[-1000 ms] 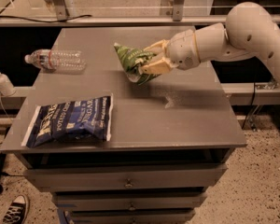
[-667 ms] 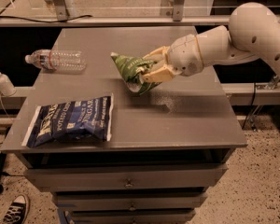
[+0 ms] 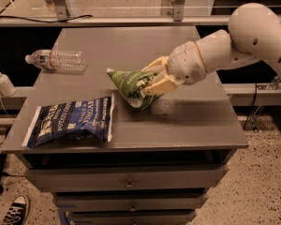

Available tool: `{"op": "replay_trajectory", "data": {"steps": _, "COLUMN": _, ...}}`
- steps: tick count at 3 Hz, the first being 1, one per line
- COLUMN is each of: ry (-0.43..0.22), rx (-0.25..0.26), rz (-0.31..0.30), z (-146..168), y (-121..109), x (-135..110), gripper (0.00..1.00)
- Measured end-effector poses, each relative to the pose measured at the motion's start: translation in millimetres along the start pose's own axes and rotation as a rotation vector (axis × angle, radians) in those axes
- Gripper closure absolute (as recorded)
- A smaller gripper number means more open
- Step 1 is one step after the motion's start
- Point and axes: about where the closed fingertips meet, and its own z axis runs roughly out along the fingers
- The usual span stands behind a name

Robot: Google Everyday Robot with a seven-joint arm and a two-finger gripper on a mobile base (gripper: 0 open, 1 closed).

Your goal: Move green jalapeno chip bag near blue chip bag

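The green jalapeno chip bag (image 3: 129, 86) is small and crumpled, with pale edges. My gripper (image 3: 150, 80) is starting to open on its right side and holds it low over the grey table (image 3: 178, 121), near the middle. The blue chip bag (image 3: 72, 121) lies flat at the table's front left, its right sealed end a short gap left of the green bag. My white arm reaches in from the right.
A clear plastic water bottle (image 3: 56, 60) lies on its side at the table's back left. A small spray bottle (image 3: 2, 81) stands off the table's left edge. Drawers sit below the front edge. A shoe (image 3: 14, 211) is on the floor at lower left.
My gripper has carried the green bag left and toward the front, lower over the table and closer to the blue bag. The blue bag and bottle have not moved.
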Motion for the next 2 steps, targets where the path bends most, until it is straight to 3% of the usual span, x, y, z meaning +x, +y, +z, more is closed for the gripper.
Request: {"op": "replay_trajectory", "data": {"steps": 2, "ry": 0.025, "rx": -0.052, "rz": -0.020, "z": 5.4, "y": 11.1, "x": -0.4, "gripper": 0.36}}
